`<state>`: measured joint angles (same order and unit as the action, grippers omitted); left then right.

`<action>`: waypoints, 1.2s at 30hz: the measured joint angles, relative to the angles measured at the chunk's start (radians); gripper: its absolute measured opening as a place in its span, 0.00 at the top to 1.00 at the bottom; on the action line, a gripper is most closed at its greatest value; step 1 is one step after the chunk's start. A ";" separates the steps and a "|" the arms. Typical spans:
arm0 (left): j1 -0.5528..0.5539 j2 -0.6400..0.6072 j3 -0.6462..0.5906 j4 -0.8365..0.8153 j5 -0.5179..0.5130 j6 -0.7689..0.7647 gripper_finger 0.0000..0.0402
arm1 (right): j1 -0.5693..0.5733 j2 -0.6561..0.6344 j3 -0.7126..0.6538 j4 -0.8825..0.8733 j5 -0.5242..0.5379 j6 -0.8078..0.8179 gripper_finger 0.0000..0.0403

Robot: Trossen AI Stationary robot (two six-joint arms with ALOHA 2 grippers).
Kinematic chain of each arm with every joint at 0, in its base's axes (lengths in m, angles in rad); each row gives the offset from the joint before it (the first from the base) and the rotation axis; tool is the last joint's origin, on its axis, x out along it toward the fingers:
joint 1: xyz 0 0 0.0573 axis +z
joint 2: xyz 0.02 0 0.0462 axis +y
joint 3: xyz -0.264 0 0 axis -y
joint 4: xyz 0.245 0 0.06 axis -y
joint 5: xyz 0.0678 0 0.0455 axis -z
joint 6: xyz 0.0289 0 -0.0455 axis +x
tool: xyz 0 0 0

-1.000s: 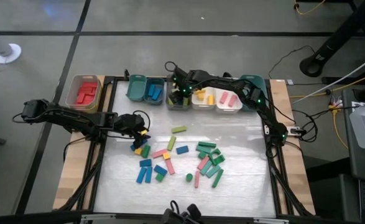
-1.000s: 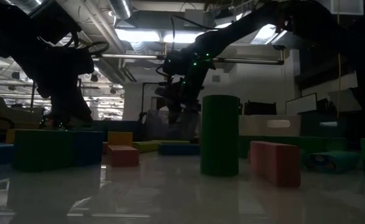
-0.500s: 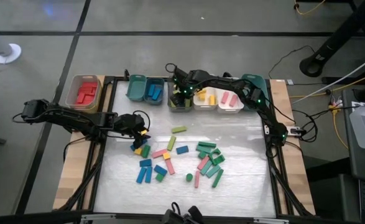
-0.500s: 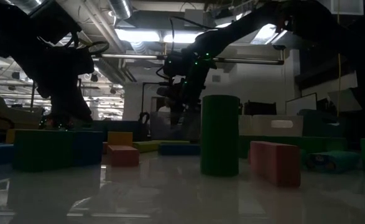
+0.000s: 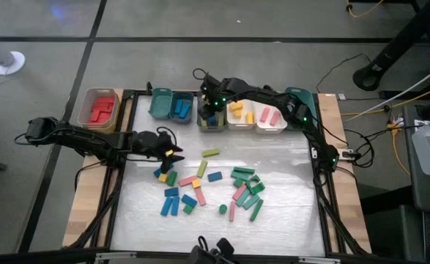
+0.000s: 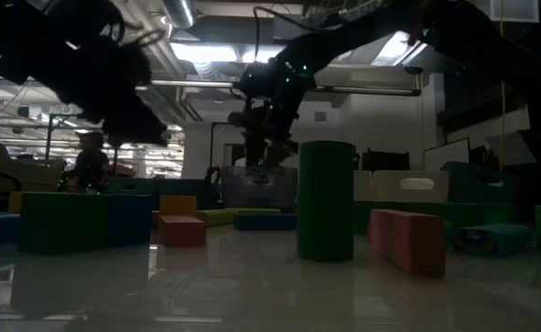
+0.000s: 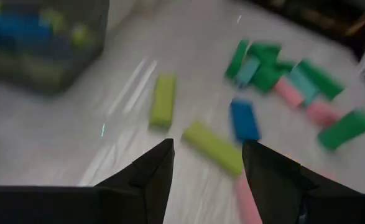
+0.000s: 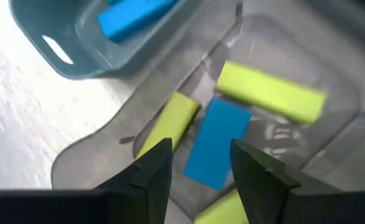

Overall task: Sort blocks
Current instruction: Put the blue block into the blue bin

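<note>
Loose blocks in blue, green, lime, pink and yellow lie scattered on the white mat. My left gripper hovers open at the pile's left end. In its wrist view nothing sits between the fingers; two lime bars and a blue bar lie on the mat ahead. My right gripper hangs open over the grey bin at the far side. A blue block lies flat in that bin among lime bars, below my right fingers.
A row of bins runs along the far edge: a tan bin with red blocks, two teal bins, one holding blue blocks, and white bins with yellow and pink blocks. A dark green cylinder stands upright near the front.
My right gripper has risen straight up from the grey bin, still open. My left gripper has tipped its fingers upward and lifted a little off the blocks at the pile's left end.
</note>
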<state>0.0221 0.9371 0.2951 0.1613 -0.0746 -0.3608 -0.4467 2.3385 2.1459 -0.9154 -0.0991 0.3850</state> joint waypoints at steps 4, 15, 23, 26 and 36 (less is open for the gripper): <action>0.031 0.000 0.000 0.187 -0.015 0.031 0.55 | 0.001 0.000 0.098 -0.059 0.029 -0.094 0.59; 0.235 0.148 0.211 0.221 -0.021 0.282 0.55 | 0.002 -0.120 0.185 -0.264 0.130 -0.237 0.59; 0.403 0.473 0.581 -0.074 0.022 0.225 0.55 | 0.002 -0.236 0.185 -0.394 0.380 -0.259 0.59; 0.449 0.608 0.747 -0.237 0.022 0.145 0.55 | 0.001 -0.258 0.185 -0.463 0.451 -0.259 0.59; 0.551 0.926 1.167 -0.677 0.023 -0.129 0.55 | -0.039 -0.270 0.184 -0.526 0.552 -0.369 0.59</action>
<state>0.5729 1.8630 1.4620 -0.5156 -0.0517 -0.4894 -0.4853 2.0689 2.3299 -1.4410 0.4532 0.0165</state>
